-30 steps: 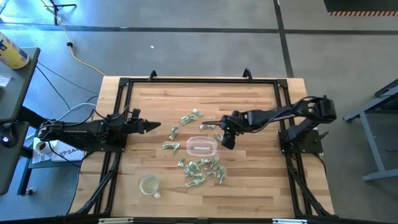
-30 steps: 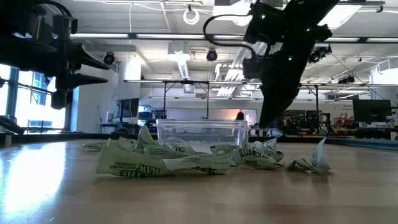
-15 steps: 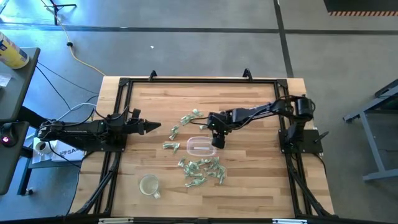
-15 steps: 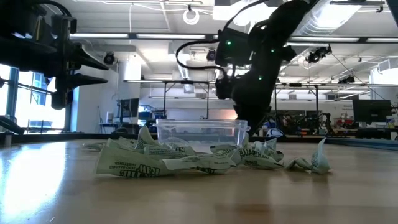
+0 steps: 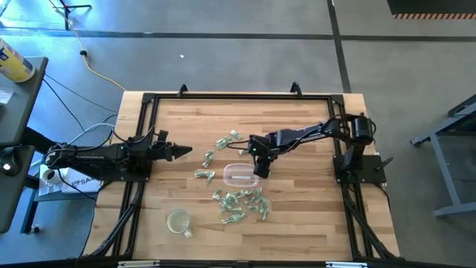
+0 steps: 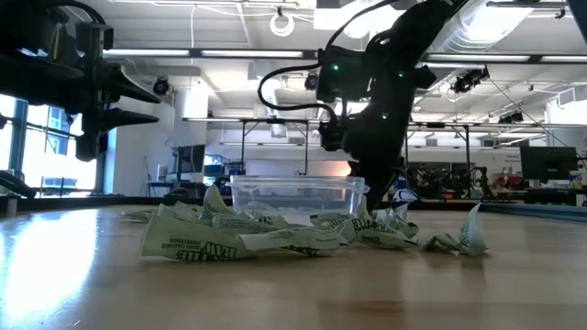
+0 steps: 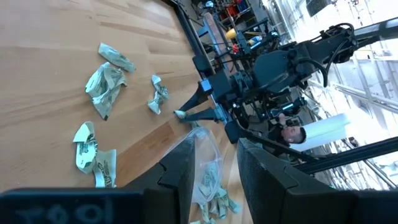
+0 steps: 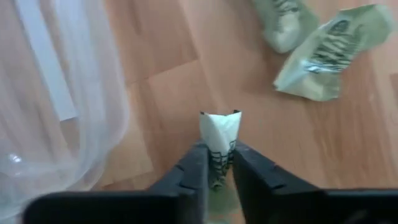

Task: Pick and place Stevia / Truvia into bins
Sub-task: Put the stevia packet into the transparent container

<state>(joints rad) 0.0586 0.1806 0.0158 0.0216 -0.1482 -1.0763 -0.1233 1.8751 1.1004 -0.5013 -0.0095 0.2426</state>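
We see the right claw (image 5: 255,169) low over the wooden surface (image 5: 297,201), just beside the right side of the small clear plastic tub (image 5: 241,175). In the right wrist view its two dark fingers (image 8: 194,168) are almost closed and they pinch one folded green and white paper sachet (image 8: 219,138) between the tips; the upper end of this sachet stands out above the fingers. The wall of the tub (image 8: 68,118) shows close beside the claw in this view, and the gripped sachet is outside the tub, over bare wood. Two more crumpled sachets (image 8: 323,53) lie on the surface a little farther away.

In the high view, a white strip lies inside the tub. A heap of green and white sachets (image 5: 242,202) lies near the front side of the tub, and some loose ones (image 5: 227,141) lie behind it and to its left. In the low view the dark right arm comes down behind the tub (image 6: 295,194), with the heap of sachets (image 6: 238,234) in front.

The left claw (image 5: 178,151) waits at the left side of the surface, well apart from the tub, holding nothing; its fingers (image 7: 180,177) stand partly open. A round clear cup (image 5: 178,221) stands near the front left of the surface.
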